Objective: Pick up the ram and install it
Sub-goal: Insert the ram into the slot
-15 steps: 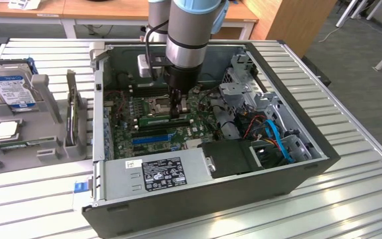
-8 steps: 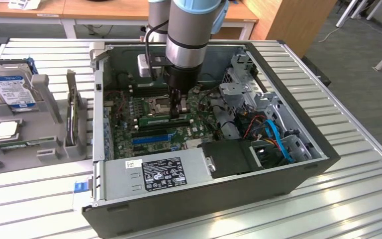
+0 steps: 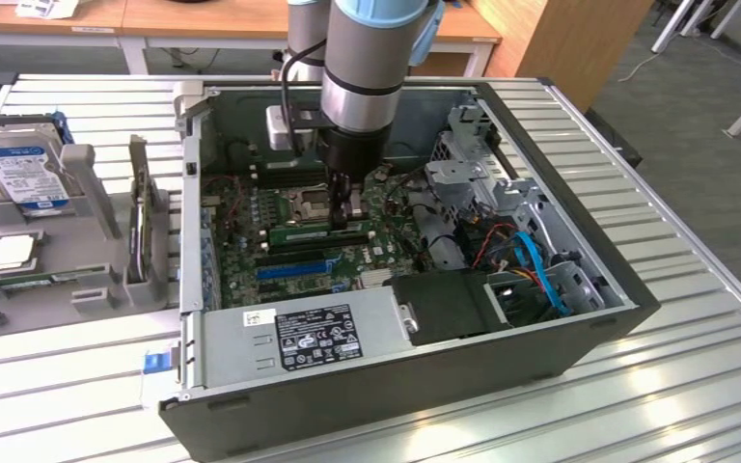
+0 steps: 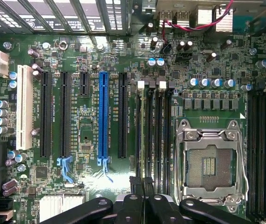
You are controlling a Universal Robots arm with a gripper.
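Gripper (image 3: 348,212) is lowered inside the open computer case (image 3: 409,400) on the counter (image 3: 693,405). Its fingers (image 4: 136,187) are pressed almost together, pinching the top edge of the ram (image 3: 304,232). The ram stands on edge along a black memory slot, just beside the CPU socket (image 3: 304,204).

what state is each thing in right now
computer case: open, side panel off
ram: on edge at a memory slot, gripped
tool: shut on the ram
cpu socket: empty
blue slot: empty
hard drive: upright in its holder, outside the case
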